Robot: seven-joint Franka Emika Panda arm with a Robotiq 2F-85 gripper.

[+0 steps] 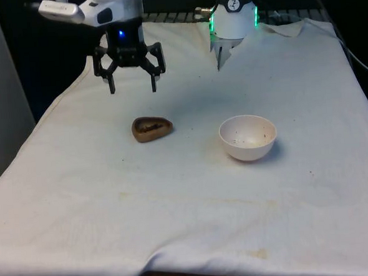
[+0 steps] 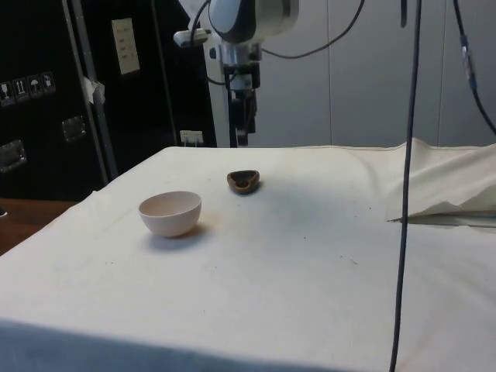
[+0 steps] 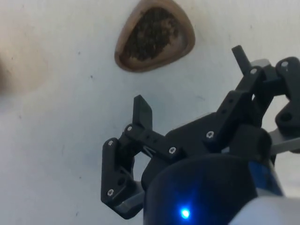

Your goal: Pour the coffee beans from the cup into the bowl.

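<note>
The table (image 1: 189, 225) carries a white cloth (image 2: 310, 263) that drapes over its edges, creased and lightly stained in places; bare wood shows at the near edge in the front view.

The arm (image 1: 110, 8) reaches out above the table on the front view's left. In the side view it hangs down over the far part of the cloth.

The gripper (image 1: 131, 86) points down and hangs in the air, well clear of the cloth. Its 2 fingers stand wide apart with nothing between them. In the wrist view the gripper (image 3: 190, 86) has both fingertips spread, with bare cloth under them.

The bowl (image 1: 248, 137) is white and round and sits upright on the cloth toward the front view's right. A few dark specks lie inside it. In the side view the bowl (image 2: 170, 213) stands nearer the camera than the cup.

The cup (image 1: 151, 129) is small, brown and teardrop-shaped, and rests on the cloth below and slightly in front of the gripper, apart from the bowl. It holds dark coffee beans (image 3: 152, 35), which the wrist view shows heaped inside the cup (image 3: 185, 44). In the side view the cup (image 2: 243, 181) sits beneath the gripper (image 2: 242, 138).
</note>
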